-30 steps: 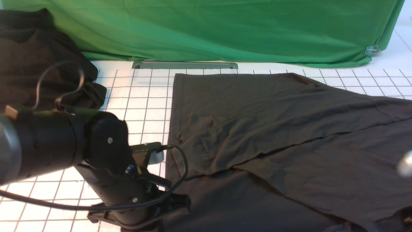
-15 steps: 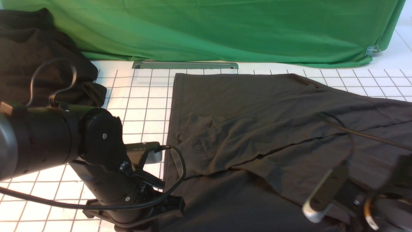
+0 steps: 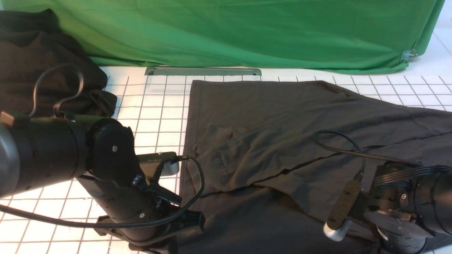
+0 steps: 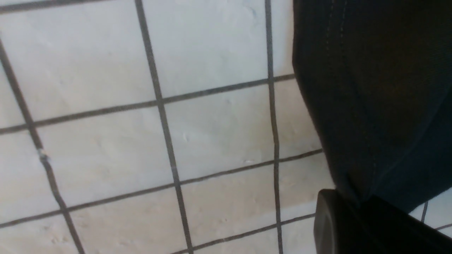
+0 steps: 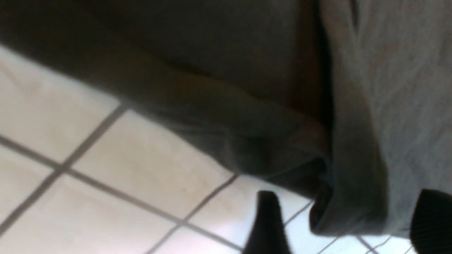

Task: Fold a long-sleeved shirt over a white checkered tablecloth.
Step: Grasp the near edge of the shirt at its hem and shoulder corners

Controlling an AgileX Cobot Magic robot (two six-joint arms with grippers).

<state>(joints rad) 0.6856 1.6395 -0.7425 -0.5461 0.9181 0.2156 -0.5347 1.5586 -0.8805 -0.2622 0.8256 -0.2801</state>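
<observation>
Showing the dark long-sleeved shirt [image 3: 282, 218] spread over the white checkered tablecloth [image 3: 152, 116], with a wrinkled sleeve [image 3: 226, 165] lying across its body. The left tool [image 4: 356, 208] is clenched on the shirt's edge near a corner. The right tool [image 5: 342, 225] stands with its fingers parted, a folded edge of the shirt between them; whether they touch it cannot be told. A black heap of cloth [image 3: 42, 70] lies at the far left; a green backdrop [image 3: 247, 35] hangs behind the tablecloth.
</observation>
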